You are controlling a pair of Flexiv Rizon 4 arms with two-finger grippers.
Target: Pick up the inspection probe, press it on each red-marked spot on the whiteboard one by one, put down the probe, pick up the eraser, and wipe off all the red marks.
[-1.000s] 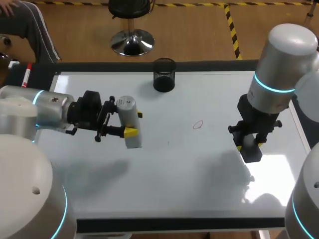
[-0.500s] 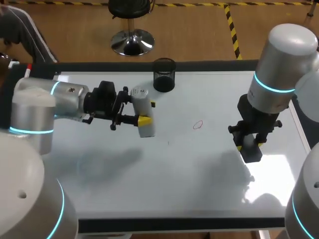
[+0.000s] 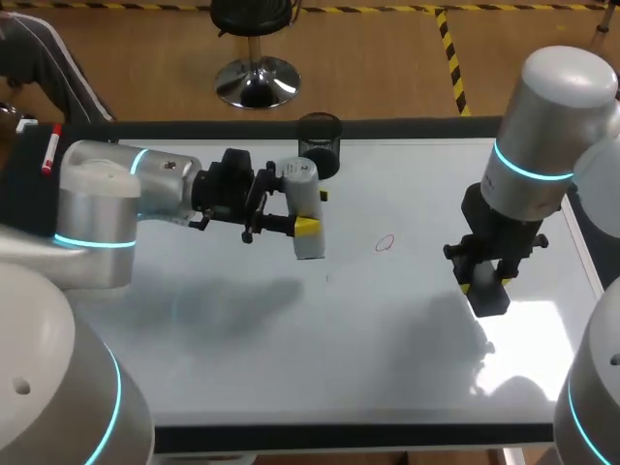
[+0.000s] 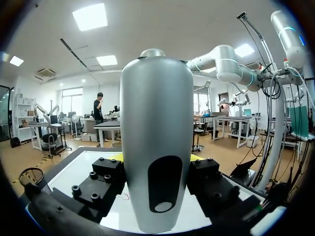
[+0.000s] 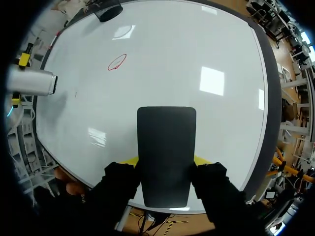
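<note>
The silver-grey inspection probe (image 3: pixel 309 242) hangs above the whiteboard (image 3: pixel 387 349), with my left gripper (image 3: pixel 312 210) shut on it from both sides. In the left wrist view the probe (image 4: pixel 156 123) stands upright between the black jaws. One red oval mark (image 3: pixel 386 242) lies on the board to the right of the probe's end. My right gripper (image 3: pixel 484 283) hovers over the board's right part, shut on the black eraser (image 3: pixel 489 298). From the right wrist view the eraser (image 5: pixel 166 152) juts out between the yellow tips, with the red mark (image 5: pixel 117 61) and the probe (image 5: pixel 34 82) farther ahead.
A black cup (image 3: pixel 319 145) stands at the board's far edge, just behind the probe. A red-capped marker (image 3: pixel 48 147) lies on the dark strip left of the board. The board's dark frame (image 3: pixel 349 438) runs along the near edge.
My left arm has carried the probe to the right and a little farther back, closer to the red mark. The right arm and eraser have not moved.
</note>
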